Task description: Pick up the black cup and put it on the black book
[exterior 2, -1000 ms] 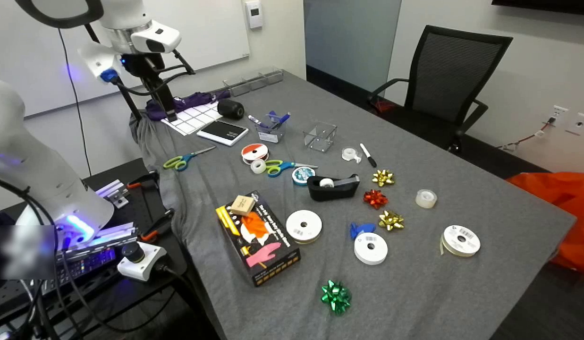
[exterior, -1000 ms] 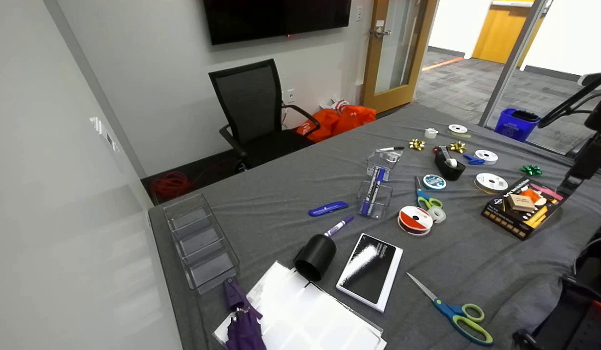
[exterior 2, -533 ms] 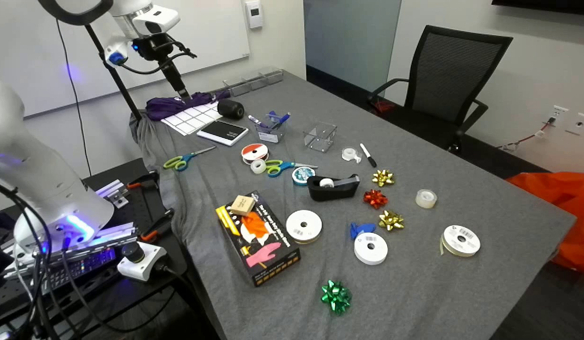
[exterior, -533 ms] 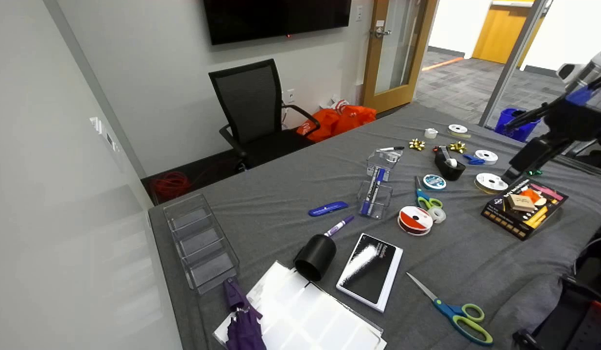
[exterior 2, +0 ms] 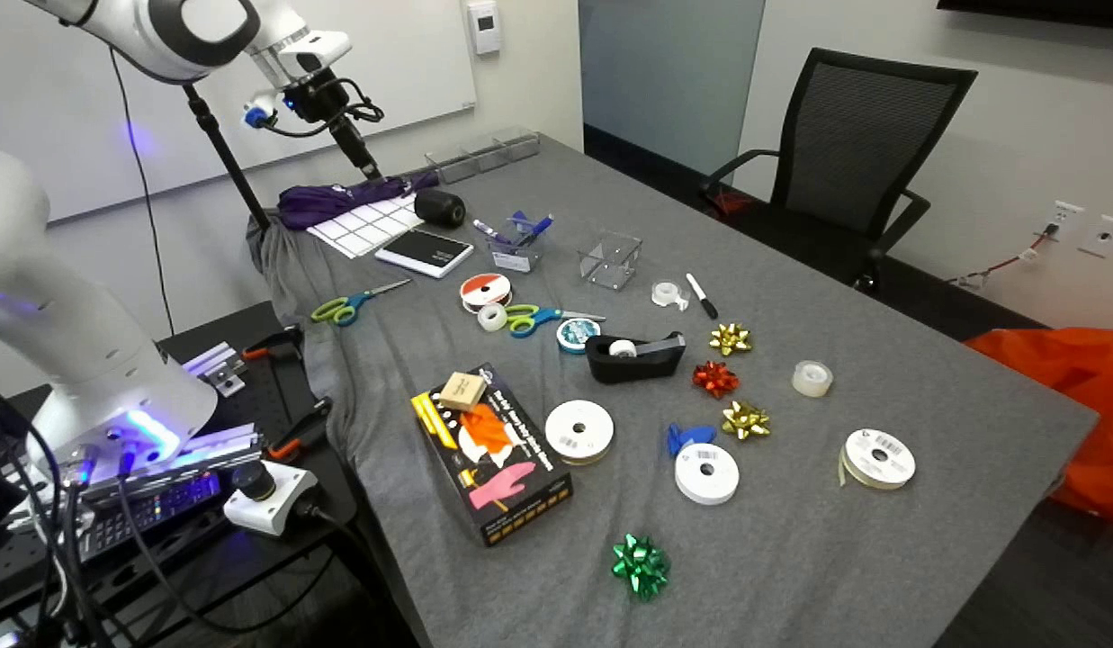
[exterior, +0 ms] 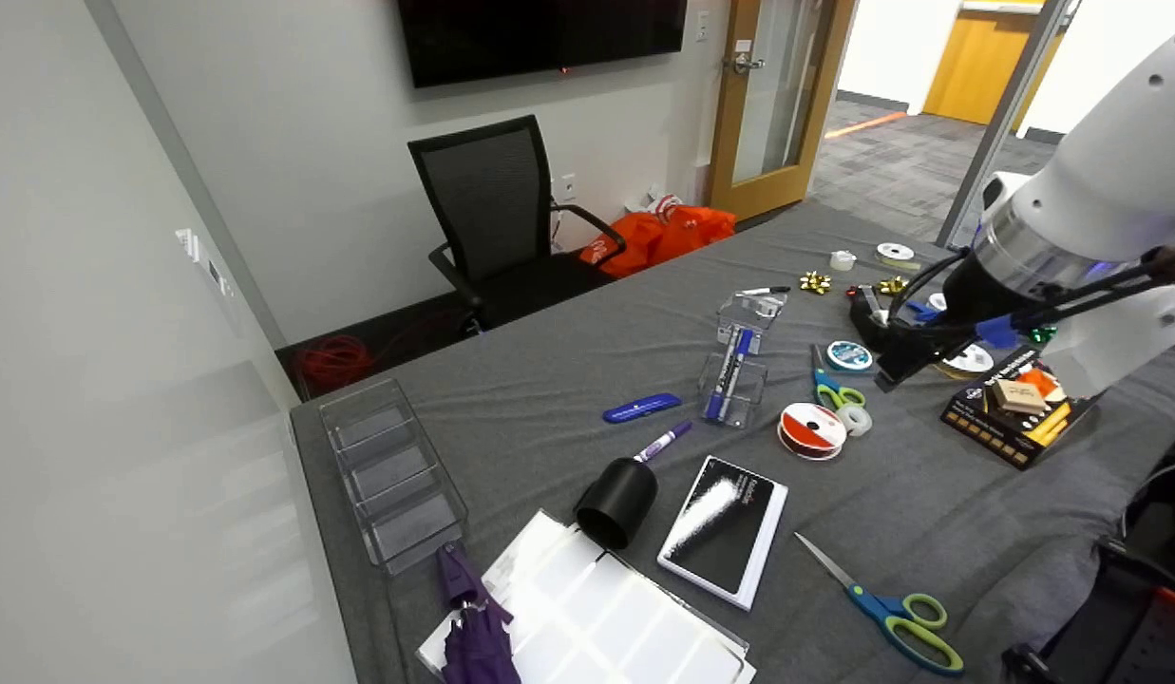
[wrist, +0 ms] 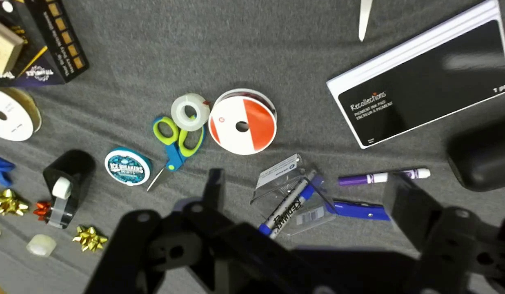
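Clear holder (wrist: 311, 216): REDIMARK marker (wrist: 283, 212) inside. Black cup (exterior: 617, 496) on its side.

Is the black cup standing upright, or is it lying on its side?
Lying on its side: in an exterior view, the black cup shows its open mouth facing sideways, not up.

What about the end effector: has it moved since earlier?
Yes: the end effector has shifted leftward in an exterior view; its tip, earlier at the right edge of the black box, now shows left of it.
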Tool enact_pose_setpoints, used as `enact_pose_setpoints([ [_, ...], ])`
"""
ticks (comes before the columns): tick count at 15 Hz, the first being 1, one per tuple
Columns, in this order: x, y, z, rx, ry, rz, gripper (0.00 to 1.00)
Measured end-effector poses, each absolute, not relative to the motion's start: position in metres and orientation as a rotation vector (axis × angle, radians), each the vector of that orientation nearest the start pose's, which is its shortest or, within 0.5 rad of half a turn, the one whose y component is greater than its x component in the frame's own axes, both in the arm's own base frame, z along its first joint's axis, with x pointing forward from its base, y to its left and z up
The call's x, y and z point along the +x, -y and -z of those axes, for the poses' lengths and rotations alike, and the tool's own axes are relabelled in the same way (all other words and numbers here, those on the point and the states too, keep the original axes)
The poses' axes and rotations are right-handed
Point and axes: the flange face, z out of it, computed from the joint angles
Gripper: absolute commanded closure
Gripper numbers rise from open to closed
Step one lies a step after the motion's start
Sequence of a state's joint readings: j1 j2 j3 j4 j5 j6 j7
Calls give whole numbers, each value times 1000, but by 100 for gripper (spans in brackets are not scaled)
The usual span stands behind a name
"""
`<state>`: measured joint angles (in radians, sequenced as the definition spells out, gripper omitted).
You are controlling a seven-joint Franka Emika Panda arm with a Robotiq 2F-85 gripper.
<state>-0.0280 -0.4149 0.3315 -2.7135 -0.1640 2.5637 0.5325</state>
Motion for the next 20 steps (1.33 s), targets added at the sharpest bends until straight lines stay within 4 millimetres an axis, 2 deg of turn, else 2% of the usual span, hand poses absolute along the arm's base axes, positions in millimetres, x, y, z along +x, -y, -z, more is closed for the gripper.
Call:
enact_pose_setpoints([
  [4,412,-138,-374,-3380,-81,613,0],
  [6,422,-144,-374,-3406,-73,643,0],
  [15,420,-149,-377,-3438,-42,671,0],
  [17,417,-167,-380,-3476,-17,740,0],
  [20,413,-206,-380,-3491,28,865,0],
])
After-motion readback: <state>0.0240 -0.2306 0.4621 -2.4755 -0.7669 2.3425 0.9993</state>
